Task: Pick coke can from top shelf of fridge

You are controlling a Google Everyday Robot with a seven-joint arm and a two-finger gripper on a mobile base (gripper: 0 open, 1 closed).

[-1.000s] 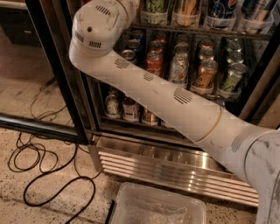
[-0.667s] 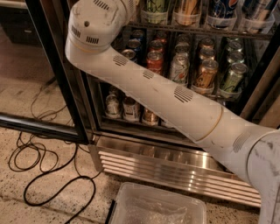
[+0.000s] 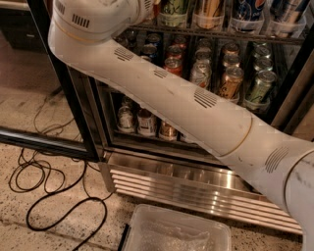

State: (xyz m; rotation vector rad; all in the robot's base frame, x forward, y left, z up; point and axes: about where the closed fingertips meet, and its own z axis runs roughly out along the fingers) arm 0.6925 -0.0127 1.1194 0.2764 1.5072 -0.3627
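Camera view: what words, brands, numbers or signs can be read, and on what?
Nothing reads clearly.
On the blue can on the top shelf: round red, white and blue emblem; lettering blurred.
On the red can one rack down: white marks, too blurred.
On the gold can: dark script, unreadable.
On the arm: vent slots, no text.
The gripper is out of view beyond the top edge.

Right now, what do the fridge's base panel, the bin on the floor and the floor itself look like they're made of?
The fridge base panel: likely stainless steel, brushed and ribbed, with soft reflections. The bin: probably translucent plastic, with cloudy walls. The floor: speckled and stone-like, perhaps terrazzo. The claw is out of view, above the top edge.
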